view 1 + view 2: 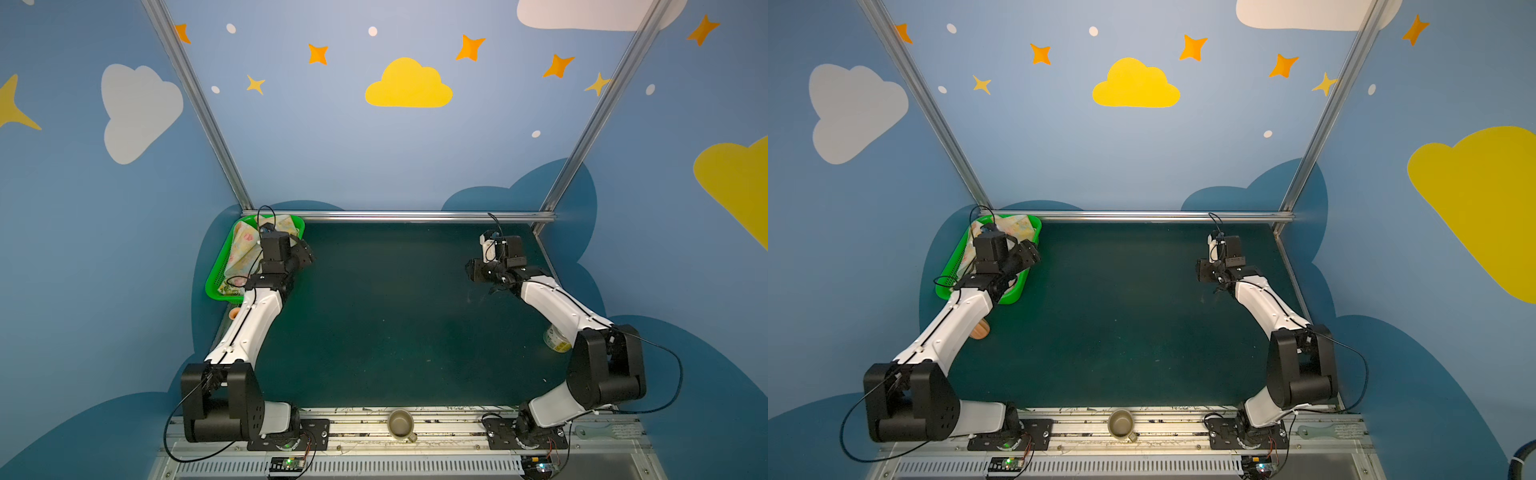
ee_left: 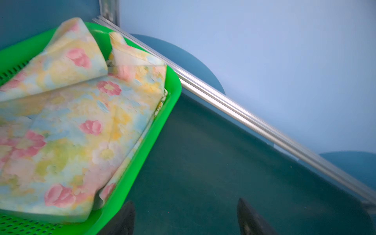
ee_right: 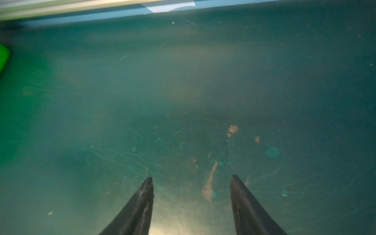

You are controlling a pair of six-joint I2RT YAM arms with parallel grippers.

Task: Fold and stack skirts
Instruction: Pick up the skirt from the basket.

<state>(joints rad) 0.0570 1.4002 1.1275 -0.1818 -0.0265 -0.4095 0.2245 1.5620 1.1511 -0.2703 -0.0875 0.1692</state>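
Skirts [image 1: 243, 255] lay bundled in the green plastic mesh basket [image 2: 173, 89] at the far left, the pale yellow pink-flowered cloth skirt [image 2: 67, 126] on top. My left claw [image 2: 185, 202] gaped wide just beside it, I judged for an easy reach. My right claw [image 3: 192, 177], wide and empty, hung over the bare dark green surface [image 3: 183, 91].

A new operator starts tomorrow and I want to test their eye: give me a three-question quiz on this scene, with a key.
1. True or false: the flowered skirt lies in the green basket.
2. What does the right pincer hold? A a skirt, B nothing, C the basket.
3. Name the pincer nearer the basket.
Key: 1 true; 2 B; 3 the left pincer.
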